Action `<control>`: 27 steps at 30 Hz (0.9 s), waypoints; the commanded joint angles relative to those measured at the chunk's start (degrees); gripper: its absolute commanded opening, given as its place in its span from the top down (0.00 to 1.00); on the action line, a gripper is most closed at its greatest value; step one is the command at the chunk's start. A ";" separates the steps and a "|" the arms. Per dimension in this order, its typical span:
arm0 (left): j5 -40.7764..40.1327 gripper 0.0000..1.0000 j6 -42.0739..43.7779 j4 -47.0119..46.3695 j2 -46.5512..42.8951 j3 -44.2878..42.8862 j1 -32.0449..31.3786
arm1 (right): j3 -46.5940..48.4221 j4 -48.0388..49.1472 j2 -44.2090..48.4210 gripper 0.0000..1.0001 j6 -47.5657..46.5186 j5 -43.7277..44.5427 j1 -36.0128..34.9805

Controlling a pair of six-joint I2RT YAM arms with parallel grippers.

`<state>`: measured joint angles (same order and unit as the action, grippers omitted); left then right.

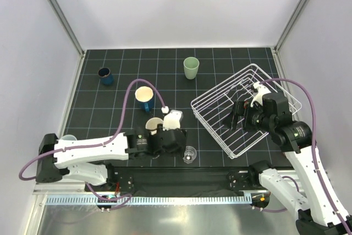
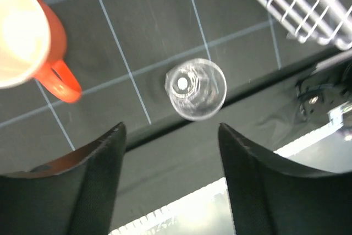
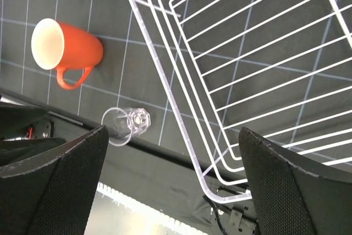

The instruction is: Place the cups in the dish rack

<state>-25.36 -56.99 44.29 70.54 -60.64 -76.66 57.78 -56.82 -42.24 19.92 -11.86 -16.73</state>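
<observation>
While left claw [image 2: 170,131] gapes, glass [image 2: 196,89] just ahead

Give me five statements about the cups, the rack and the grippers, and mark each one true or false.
1. No cup shows inside the white wire dish rack. True.
2. The left gripper has its jaws shut on the clear glass cup. False: the jaws are open and empty, and the glass sits on the dark gridded mat ahead of them.
3. The pale green tumbler stands in the rack. False: it is on the mat, outside the rack.
4. The right gripper is over the rack with its jaws open. True.
5. The orange mug with a cream inside is on the mat, outside the rack. True.
</observation>
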 commanded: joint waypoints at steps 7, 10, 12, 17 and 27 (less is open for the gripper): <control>-2.15 0.44 -3.30 1.94 7.58 -3.95 -4.99 | 0.23 -1.80 3.65 0.00 -1.64 -3.61 0.21; -2.49 0.44 -2.86 2.03 10.31 -5.36 -4.90 | 0.14 -1.98 4.01 0.00 -1.64 -4.23 0.12; -3.11 0.45 -2.51 1.33 11.54 -5.71 -4.90 | 0.05 -1.98 3.83 0.00 -1.82 -5.19 0.21; -4.17 0.46 -1.02 0.79 14.44 -6.50 -4.11 | -0.21 -2.24 3.13 0.00 -2.78 -5.28 0.21; -0.13 0.51 2.67 -0.61 19.72 -6.51 -1.03 | -0.56 -1.89 3.74 0.00 -2.70 -5.81 0.12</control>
<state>-25.63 -55.77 45.21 89.43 -65.65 -78.41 57.34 -59.02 -38.74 18.09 -16.84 -16.73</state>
